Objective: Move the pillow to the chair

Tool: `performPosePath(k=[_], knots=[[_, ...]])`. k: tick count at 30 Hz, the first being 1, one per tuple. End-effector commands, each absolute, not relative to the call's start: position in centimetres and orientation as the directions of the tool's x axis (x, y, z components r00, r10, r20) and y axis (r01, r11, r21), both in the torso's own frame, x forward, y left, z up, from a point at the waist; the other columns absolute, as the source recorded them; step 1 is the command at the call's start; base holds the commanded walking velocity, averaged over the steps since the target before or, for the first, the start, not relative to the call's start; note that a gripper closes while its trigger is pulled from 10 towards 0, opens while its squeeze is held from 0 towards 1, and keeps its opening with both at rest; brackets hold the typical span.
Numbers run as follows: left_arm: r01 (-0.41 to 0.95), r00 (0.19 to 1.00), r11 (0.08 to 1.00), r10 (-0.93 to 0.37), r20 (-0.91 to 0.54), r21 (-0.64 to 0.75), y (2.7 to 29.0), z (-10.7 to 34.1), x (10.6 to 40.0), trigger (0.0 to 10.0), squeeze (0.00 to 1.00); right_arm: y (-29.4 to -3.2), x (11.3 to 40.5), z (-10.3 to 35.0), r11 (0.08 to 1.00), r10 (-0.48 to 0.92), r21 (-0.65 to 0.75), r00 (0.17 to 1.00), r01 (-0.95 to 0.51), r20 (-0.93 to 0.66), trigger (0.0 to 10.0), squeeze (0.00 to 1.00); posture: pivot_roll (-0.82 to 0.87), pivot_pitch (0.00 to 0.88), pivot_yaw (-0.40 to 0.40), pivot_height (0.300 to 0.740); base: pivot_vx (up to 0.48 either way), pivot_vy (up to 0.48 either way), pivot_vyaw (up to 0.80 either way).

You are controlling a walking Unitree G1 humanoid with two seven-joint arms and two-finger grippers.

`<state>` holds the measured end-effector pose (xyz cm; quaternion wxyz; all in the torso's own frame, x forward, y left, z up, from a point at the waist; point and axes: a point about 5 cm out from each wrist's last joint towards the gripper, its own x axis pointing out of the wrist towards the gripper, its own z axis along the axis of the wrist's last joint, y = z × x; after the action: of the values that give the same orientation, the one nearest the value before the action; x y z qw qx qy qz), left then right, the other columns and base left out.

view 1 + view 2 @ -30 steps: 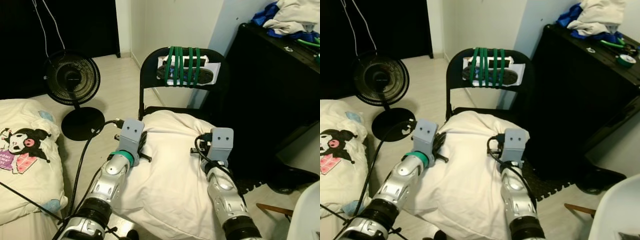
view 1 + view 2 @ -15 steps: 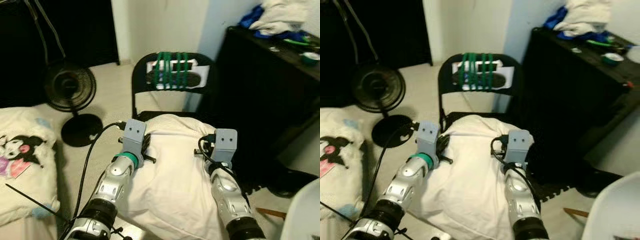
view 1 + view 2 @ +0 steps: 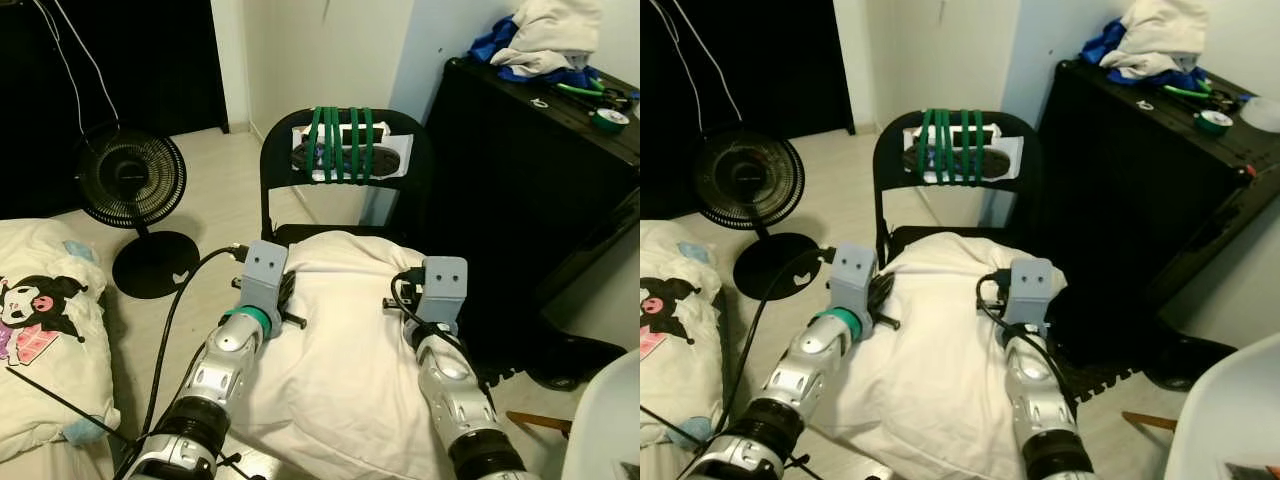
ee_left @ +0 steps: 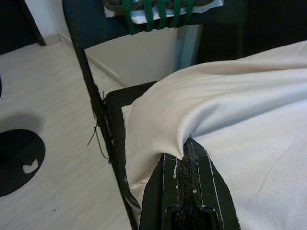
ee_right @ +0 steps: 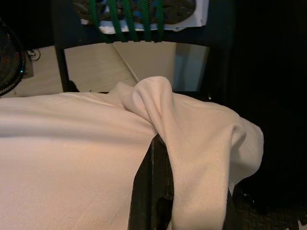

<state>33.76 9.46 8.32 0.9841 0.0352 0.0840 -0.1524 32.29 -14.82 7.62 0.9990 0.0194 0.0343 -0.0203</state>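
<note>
Two silver ribbed arms, grey box at each wrist. Left arm [image 3: 225, 350] has a green ring below the box and a black cable alongside. Fingers [image 4: 184, 191] black, scuffed.

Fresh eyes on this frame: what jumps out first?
The big white pillow, pinched by the left gripper and right gripper, its far end already over the seat of the black folding chair. Next, the green straps binding a bundle to the chair's backrest, and the black floor fan to the left.
</note>
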Motion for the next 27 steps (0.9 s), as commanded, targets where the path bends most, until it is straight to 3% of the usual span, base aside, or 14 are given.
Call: performPosePath(k=[1,27], knots=[[0.272,0.952,0.96,-0.259,-0.164,0.066,10.2,8.3,33.8,10.0,0.0,-15.4,32.5,8.2,0.996,-0.072,0.043,0.997,0.073,-0.029,10.0,0.0,-0.06,0.0,0.003,0.74,0.0,0.0,0.0],[0.264,0.956,0.964,-0.259,-0.14,0.022,9.2,8.4,33.5,10.0,0.0,-15.6,32.1,7.9,0.997,-0.07,0.035,0.997,0.072,-0.033,10.0,0.0,-0.08,0.006,-0.002,0.74,0.0,0.0,0.0]])
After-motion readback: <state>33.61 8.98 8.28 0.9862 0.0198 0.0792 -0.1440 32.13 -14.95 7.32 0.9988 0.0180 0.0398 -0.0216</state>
